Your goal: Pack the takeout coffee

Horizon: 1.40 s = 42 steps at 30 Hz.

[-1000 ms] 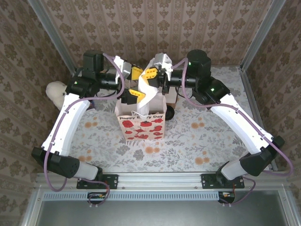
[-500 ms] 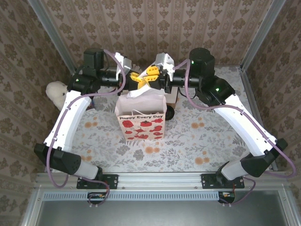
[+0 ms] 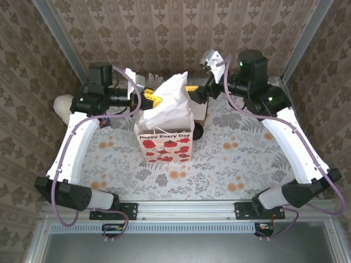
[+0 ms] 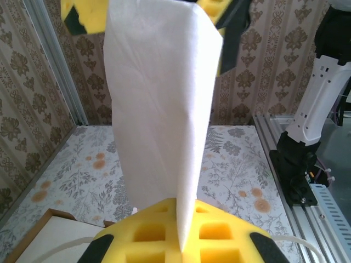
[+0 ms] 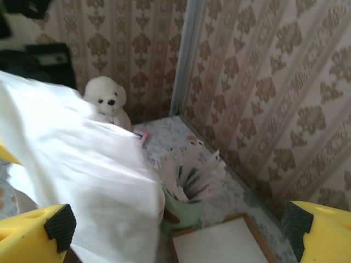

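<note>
One poppy-print paper bag stands mid-table, white tissue poking out the top. Dark round shape touching the bag's right edge on the table, mostly hidden: looks like the takeout coffee's black lid, can't confirm. It sits below and nearer than the right gripper, apart from it. Right gripper is spread wide and empty beside the tissue. Left gripper is clamped on the tissue, sheet pinched between yellow pads. Farther back: wooden tray, pale green pot of sticks, teddy bear in the corner.
</note>
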Available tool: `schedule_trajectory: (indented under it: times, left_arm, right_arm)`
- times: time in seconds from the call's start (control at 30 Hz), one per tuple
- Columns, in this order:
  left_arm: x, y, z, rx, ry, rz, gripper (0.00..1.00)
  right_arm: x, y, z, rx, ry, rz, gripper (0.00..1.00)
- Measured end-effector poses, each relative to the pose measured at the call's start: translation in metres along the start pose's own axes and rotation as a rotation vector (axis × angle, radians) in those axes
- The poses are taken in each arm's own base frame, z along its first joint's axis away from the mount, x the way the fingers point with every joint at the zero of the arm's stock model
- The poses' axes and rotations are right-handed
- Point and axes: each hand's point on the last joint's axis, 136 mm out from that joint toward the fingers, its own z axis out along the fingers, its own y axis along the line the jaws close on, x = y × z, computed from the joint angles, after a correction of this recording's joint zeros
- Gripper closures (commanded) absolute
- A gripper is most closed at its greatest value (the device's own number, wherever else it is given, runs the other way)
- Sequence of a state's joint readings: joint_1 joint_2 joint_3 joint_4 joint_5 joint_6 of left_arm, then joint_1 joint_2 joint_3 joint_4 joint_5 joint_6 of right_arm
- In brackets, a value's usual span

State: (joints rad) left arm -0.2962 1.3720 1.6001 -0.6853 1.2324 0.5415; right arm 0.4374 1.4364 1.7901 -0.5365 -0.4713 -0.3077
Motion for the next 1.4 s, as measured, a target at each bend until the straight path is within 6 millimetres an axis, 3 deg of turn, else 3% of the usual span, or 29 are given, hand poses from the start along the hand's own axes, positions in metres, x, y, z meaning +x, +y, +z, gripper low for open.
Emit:
schedule_trajectory:
  times: [0.13,0.33,0.53,0.73,0.97,1.07,1.2,1.3,1.4]
  left_arm:
    - [0.0,-0.003,-0.001,0.014,-0.006,0.004,1.0]
    - [-0.003,-0.007,-0.001,0.036,-0.021,0.009,1.0]
    - [-0.002,-0.008,0.0,0.047,-0.027,0.004,1.0]
    - [0.002,-0.007,0.001,0.049,-0.028,-0.003,1.0]
    - [0.003,-0.004,0.001,0.043,-0.03,0.004,0.98]
    - [0.006,-0.004,0.002,0.042,-0.029,-0.001,0.9]
    - [0.014,-0.006,0.002,0.029,-0.021,-0.025,0.71]
    - [0.019,-0.004,-0.003,-0.038,-0.004,-0.032,0.47]
    - [0.022,-0.004,-0.009,-0.125,0.006,-0.037,0.42]
  right_arm:
    - [0.017,0.028,0.013,-0.182,0.04,0.036,0.0]
    - [0.022,0.074,0.026,-0.397,0.052,0.025,0.05]
    - [0.001,0.099,0.024,-0.472,0.001,-0.029,0.32]
    - [-0.011,0.116,0.026,-0.474,-0.017,-0.074,0.69]
    - [-0.009,0.11,0.04,-0.388,0.005,-0.086,1.0]
    - [-0.007,0.099,0.047,-0.328,0.008,-0.083,1.0]
    - [-0.001,0.095,0.052,-0.297,0.028,-0.059,1.0]
    - [0.003,0.095,0.051,-0.293,0.041,-0.028,1.0]
    - [0.01,0.097,0.05,-0.297,0.059,0.005,1.0]
